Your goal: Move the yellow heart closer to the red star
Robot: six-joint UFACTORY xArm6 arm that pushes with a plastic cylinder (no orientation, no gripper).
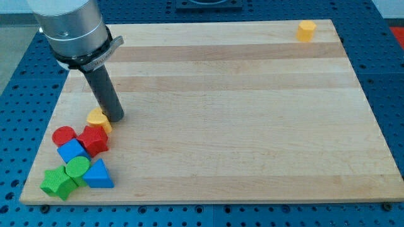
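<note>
The yellow heart (98,118) lies at the view's lower left, touching the red star (95,140) just below it. My tip (115,118) stands right beside the heart, at its right edge, seemingly in contact. The rod rises up and to the left to the arm's grey body at the view's top left.
A red round block (64,135), a blue block (71,151), a green round block (78,168), a green star-like block (58,183) and a blue triangle (98,174) cluster at the lower left. A yellow block (306,30) sits at the top right corner. The wooden board (240,113) ends near them.
</note>
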